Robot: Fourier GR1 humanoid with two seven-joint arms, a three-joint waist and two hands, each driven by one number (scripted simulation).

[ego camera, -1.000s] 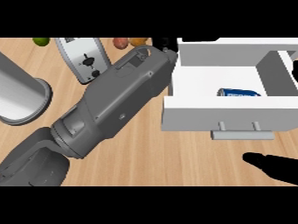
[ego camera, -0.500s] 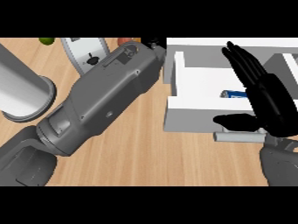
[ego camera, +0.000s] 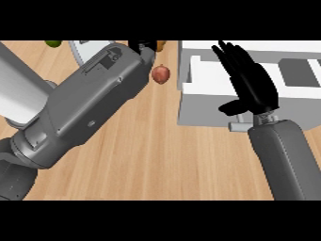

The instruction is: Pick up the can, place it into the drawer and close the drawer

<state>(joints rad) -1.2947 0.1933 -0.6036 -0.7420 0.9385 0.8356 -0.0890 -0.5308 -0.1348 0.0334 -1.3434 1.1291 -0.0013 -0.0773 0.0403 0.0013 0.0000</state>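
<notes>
The white drawer (ego camera: 203, 109) stands open at the upper right, its handle (ego camera: 239, 127) facing me. My right hand (ego camera: 252, 84) is open, its straight fingers pointing away, and it lies over the drawer's inside. No can shows; the hand covers the spot where it lay. My left forearm (ego camera: 86, 108) runs from the lower left to the top middle. Only a small black part of my left hand (ego camera: 144, 46) shows at the view's upper edge, left of the drawer.
A reddish-brown round item (ego camera: 161, 74) lies on the wooden counter (ego camera: 156, 160) between my left arm and the drawer. A large pale cylinder (ego camera: 6, 89) stands at the left. A green item (ego camera: 52, 43) and a grey-white object (ego camera: 86, 47) sit at the top left.
My right hand has moved up and further over the open drawer, hiding the blue can. The view has shifted, and the drawer's front sits a little higher in it. The left arm has moved to the left.
</notes>
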